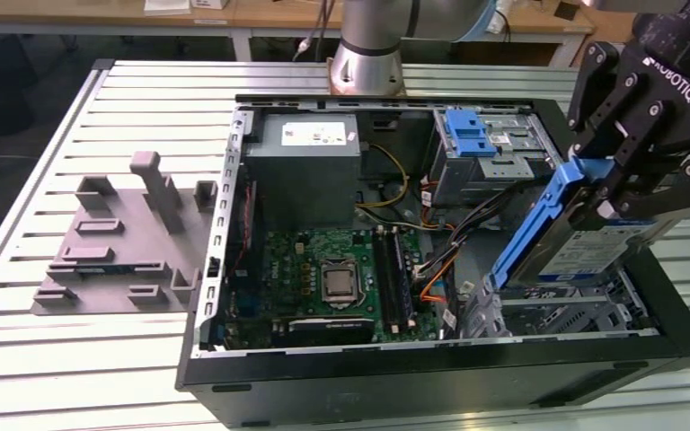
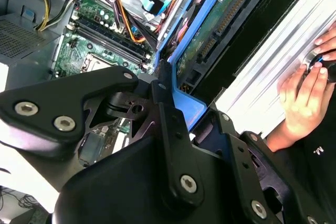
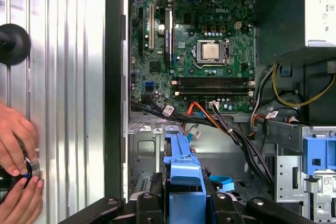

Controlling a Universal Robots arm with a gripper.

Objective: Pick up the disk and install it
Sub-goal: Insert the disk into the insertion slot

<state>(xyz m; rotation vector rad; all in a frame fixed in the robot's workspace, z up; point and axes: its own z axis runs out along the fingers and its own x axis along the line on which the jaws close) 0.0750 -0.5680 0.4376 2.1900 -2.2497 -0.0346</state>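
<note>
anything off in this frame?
The disk is held steeply tilted by the gripper above the drive bay, not seated. A person's hands are on the table right beside the case. No visible damage or spills.

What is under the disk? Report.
Under the tilted disk, gripped in the claw, sits a metal drive cage. The cage's part directly beneath is hidden by the disk.

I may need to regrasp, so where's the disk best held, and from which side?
By its blue rails near the upper end, from above the open case: the disk stands tilted on edge, lower end inside, leaving that end free. The end effector clamps there.
</note>
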